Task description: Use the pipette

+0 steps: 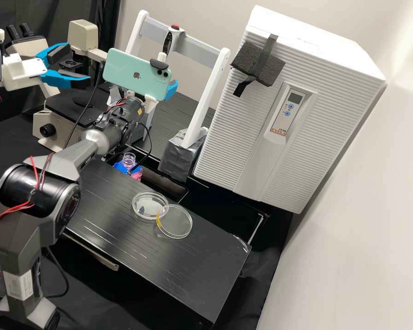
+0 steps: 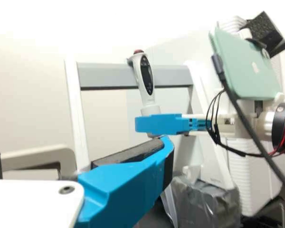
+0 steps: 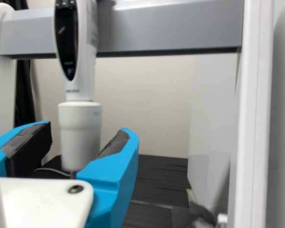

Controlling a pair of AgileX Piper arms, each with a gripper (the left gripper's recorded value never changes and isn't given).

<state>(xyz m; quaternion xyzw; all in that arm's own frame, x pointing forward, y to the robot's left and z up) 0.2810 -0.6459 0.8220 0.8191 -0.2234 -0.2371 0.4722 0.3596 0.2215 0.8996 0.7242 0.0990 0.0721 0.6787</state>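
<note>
Left gripper [image 1: 75,63]: blue fingers spread, nothing between them. It hangs just above the microscope. The pipette is well apart from it, out beyond its fingertips.
Microscope [image 1: 55,117]: directly beneath the left gripper.
Right gripper [image 3: 83,134]: fingers spread, one on each side of the pipette's white lower barrel. A narrow gap shows at one pad. The other pad is so close that I cannot tell whether it touches.
Pipette [image 3: 76,71]: hangs upright from the stand's grey crossbar. Its lower barrel sits between the right gripper's pads, its dark panel rises above them, and its red button is at the top.
Phone [image 1: 135,73]: mint green, mounted over the right gripper's wrist.
Bottle [image 1: 129,165]: open, with pink liquid inside, below the right gripper.
Petri dishes [image 1: 150,205]: two clear rounds, overlapping at their edges, on the black tray [image 1: 179,270] well below the right gripper.
Stand [image 1: 202,50]: a white frame whose grey bar runs across above the right gripper's fingers.
White cabinet [image 1: 316,137]: beyond the stand, on the side away from both grippers.
</note>
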